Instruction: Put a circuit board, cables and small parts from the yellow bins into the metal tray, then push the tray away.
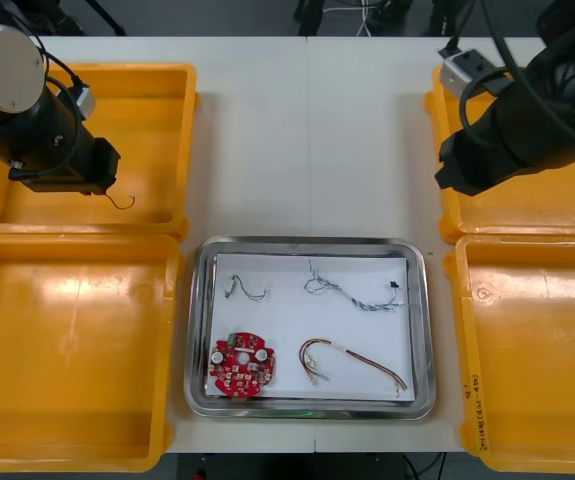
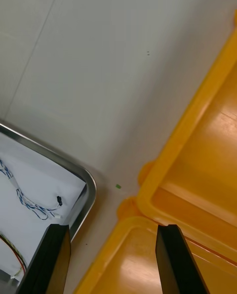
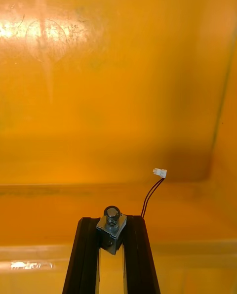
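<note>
Above the far left yellow bin's [image 1: 157, 78] near-right corner, left gripper [image 3: 112, 221] clamps a small metal part [image 3: 110, 232] lengthwise along its fingers [image 3: 84, 254]; right gripper [image 2: 112, 229] gapes over the right bins [image 2: 197, 175].

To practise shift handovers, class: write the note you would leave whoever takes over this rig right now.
Left end effector: shut on a small metal part, above the far left yellow bin.
Right end effector: open, empty, above the right yellow bins' inner edge.
Done: circuit board, blue and white cable, red and yellow cable, short thin cable in the metal tray.
To do: place the part in the tray, push the tray away.
</note>
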You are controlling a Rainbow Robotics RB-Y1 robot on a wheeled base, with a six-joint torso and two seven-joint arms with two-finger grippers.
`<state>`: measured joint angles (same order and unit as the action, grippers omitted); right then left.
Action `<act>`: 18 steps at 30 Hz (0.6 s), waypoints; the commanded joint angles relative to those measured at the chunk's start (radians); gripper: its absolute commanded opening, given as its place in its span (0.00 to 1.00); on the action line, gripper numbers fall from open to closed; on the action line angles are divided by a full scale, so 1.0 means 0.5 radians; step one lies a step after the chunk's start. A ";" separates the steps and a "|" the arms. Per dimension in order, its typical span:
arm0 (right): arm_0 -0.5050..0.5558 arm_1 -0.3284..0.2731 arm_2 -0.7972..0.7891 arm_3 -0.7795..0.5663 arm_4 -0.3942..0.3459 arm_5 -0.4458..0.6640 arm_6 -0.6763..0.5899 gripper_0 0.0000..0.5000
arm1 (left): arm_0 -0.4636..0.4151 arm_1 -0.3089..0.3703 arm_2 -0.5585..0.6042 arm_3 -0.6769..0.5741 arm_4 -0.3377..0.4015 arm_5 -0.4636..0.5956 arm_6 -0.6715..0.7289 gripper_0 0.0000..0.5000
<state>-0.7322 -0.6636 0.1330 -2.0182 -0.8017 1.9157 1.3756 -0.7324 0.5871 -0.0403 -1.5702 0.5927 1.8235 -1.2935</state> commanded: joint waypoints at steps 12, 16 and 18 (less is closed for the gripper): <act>0.323 -0.287 -0.511 -0.062 -0.029 0.008 -0.220 1.00 | -0.051 -0.291 0.004 -0.483 -0.053 0.193 0.157 0.00; 0.409 -0.311 -0.622 -0.062 -0.044 0.008 -0.232 1.00 | -0.051 -0.349 -0.104 -0.553 -0.050 0.193 0.317 0.00; 0.443 -0.314 -0.668 -0.062 -0.050 0.008 -0.236 1.00 | -0.048 -0.373 -0.153 -0.578 -0.053 0.193 0.387 0.00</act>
<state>-0.5412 -0.7750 -0.1375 -2.0216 -0.8140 1.9158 1.3064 -0.7324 0.4279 -0.0655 -1.8076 0.5657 1.9129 -1.2639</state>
